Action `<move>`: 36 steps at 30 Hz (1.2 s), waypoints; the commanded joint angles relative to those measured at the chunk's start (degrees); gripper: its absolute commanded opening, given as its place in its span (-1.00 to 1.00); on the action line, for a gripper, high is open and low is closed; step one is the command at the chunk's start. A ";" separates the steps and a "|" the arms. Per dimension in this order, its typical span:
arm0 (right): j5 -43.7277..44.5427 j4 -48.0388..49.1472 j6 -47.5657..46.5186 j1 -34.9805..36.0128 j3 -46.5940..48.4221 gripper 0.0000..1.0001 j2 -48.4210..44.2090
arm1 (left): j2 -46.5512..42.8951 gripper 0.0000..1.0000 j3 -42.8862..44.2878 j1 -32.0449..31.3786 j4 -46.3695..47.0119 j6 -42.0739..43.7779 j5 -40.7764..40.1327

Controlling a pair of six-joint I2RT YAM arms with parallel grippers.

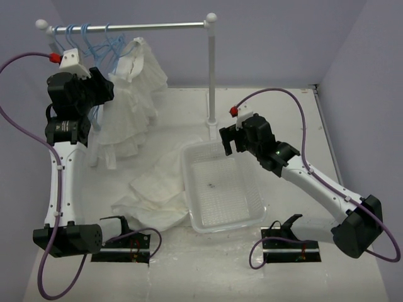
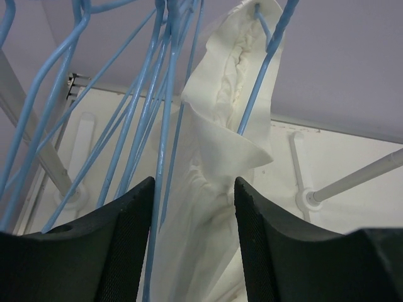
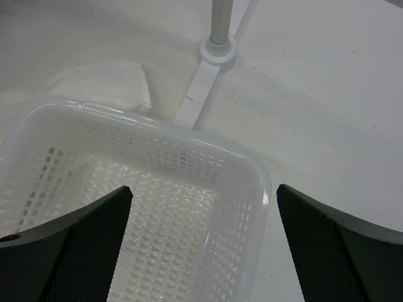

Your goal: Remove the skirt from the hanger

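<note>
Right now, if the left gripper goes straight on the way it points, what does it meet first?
The white garment hanging on a blue hanger: its fabric sits just ahead, between the left gripper's fingers, with another blue wire beside it. Depth is unclear; it may already touch.

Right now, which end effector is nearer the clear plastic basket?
Right. The right end effector hovers over the far rim of the basket; the left end effector is among the blue hangers, well to its left.

Bright, even light throws only faint, soft shadows; focus is sharp.
</note>
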 commanded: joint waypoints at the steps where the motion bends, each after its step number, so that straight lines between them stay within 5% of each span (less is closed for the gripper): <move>1: -0.94 -0.08 0.03 -0.23 2.78 0.98 0.58 | -1.44 0.11 -1.36 -0.35 2.55 -0.93 -1.24; 10: -1.29 -0.61 0.03 -0.23 2.95 0.98 0.84 | -1.35 -0.21 -2.86 -0.26 4.22 -3.48 -4.85; 23: -2.17 -1.57 -0.15 -0.23 4.18 0.98 3.04 | -4.60 -0.19 -4.97 -0.26 6.77 -3.83 -6.96; 36: -1.91 -2.10 -0.32 -0.23 4.45 0.98 3.48 | -3.03 -0.44 -6.38 -0.26 6.77 -3.92 -7.49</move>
